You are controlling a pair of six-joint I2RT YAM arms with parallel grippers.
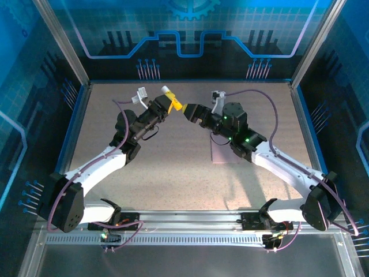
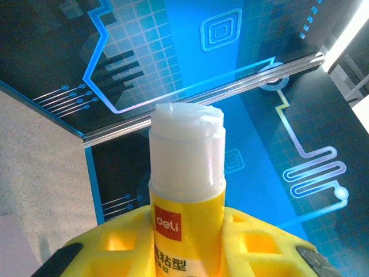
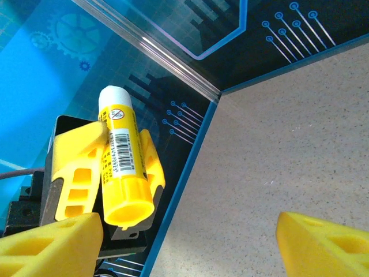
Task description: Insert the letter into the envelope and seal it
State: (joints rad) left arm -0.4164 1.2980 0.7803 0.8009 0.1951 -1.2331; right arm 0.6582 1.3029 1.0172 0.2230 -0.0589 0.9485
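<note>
From above, a yellow glue stick [image 1: 168,91] is being pinched in the left claw [image 1: 173,104], while the right claw [image 1: 190,111] is being held spread just beside it. The envelope [image 1: 219,154] is being partly covered by the arm behind the right claw, flat on the bench [image 1: 173,167]. At the left wrist, the stick's bare white tip is being shown beyond the claw's fingers [image 2: 253,242]. At the right wrist, the pinched stick is being faced ahead of the spread fingers [image 3: 52,245].

pale pink envelope [image 1: 221,153] lies flat, right of centre.
</note>
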